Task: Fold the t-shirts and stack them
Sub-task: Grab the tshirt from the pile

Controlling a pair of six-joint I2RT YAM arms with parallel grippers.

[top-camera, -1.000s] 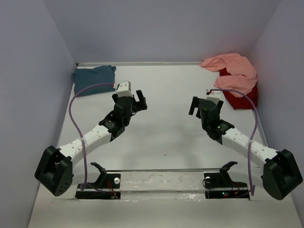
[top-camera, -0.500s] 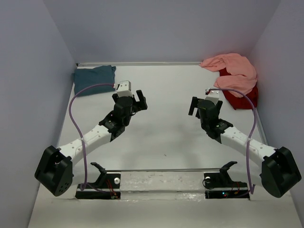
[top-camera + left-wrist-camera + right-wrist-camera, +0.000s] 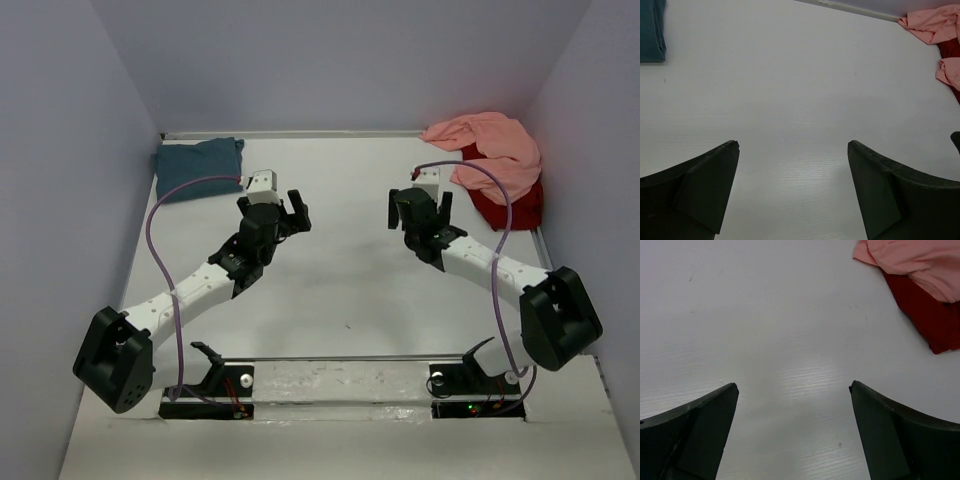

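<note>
You have about one of three done: the teal t-shirt [image 3: 197, 168] looks folded at 10 o'clock on the table [image 3: 350, 280], the salmon-pink t-shirt [image 3: 490, 150] lies crumpled over the dark red t-shirt [image 3: 510, 208] at 2 o'clock, and both jaws stand open and empty.

Bright even overhead light, soft shadows, faint sheen, sharp focus.

teal tee [image 3: 197, 168] far-L corner | pink tee [image 3: 490, 148] crumpled atop dk-red tee [image 3: 510, 208] far-R | L jaws, R jaws wide, empty
</note>
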